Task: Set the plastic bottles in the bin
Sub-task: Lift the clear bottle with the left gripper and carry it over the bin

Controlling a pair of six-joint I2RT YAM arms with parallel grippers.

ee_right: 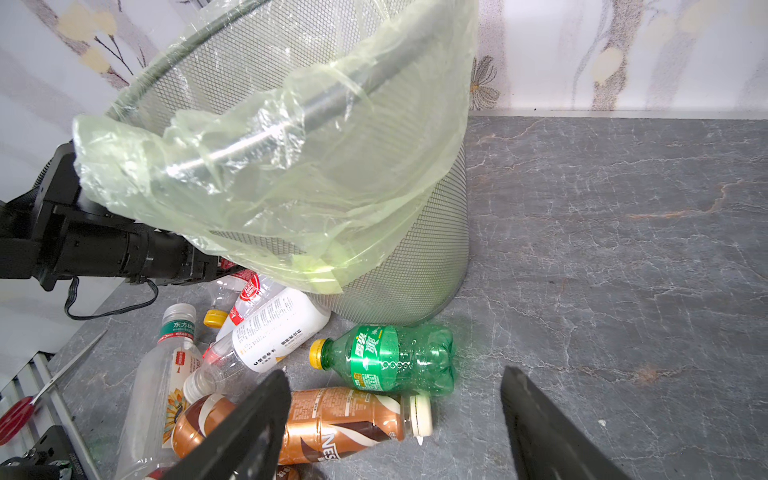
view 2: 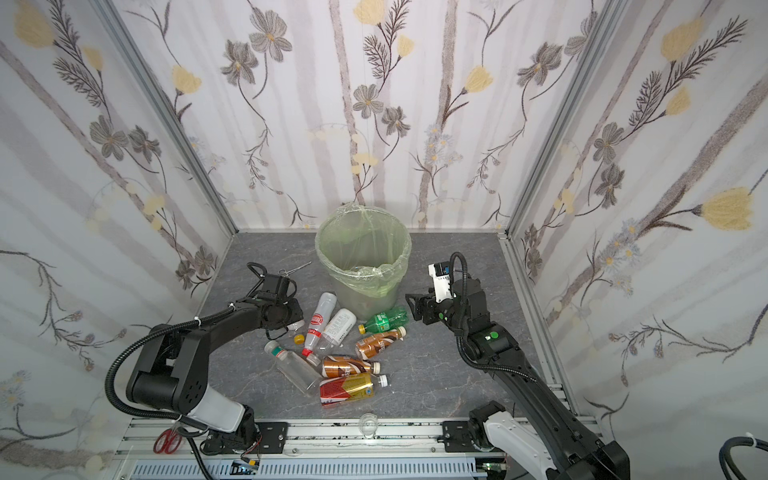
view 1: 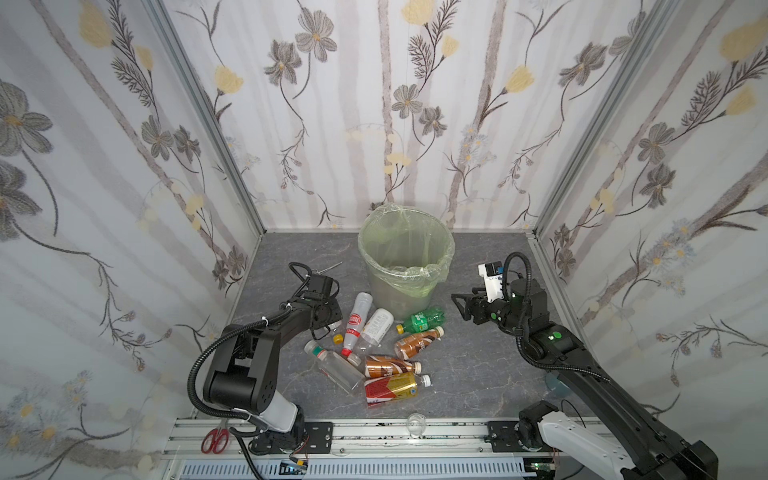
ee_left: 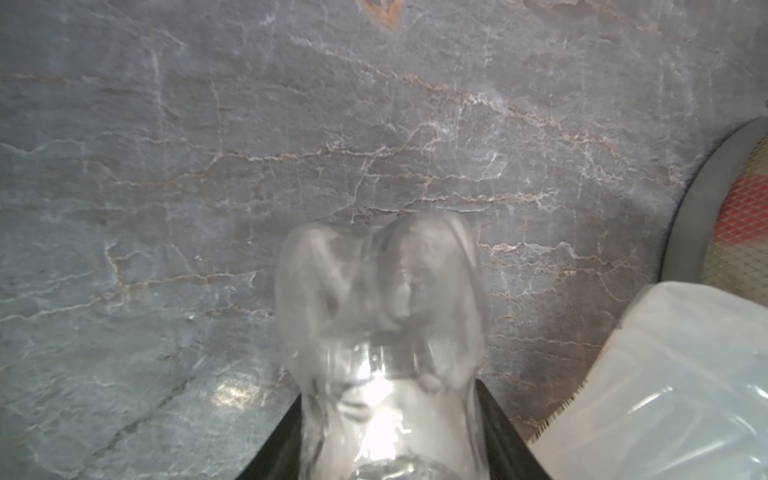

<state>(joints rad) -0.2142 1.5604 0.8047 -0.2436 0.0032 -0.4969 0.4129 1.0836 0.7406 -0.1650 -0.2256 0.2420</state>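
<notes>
Gripped clear bottle [ee_left: 380,299] in left gripper [ee_left: 390,440] — base jutting past jaws. Probably needed a straight lift clear of neighbours [ee_left: 665,374], then a swing to bin [view 1: 390,297] beyond. Held right gripper [ee_right: 392,374] open, empty.

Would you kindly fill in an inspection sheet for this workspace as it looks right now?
Surface: grey marble-look table, no spills seen.
Job's things: bin upright at the back; bottles lie heaped in front of it, green bottle beside its base.
Clutter: scissors and glass cup by the front rail.
Grippers: left gripper shut on a clear bottle; right gripper open, empty, beside the heap.
Cables: black hose looped along each arm; no snag seen.
Surroundings: floral walls on three sides.
</notes>
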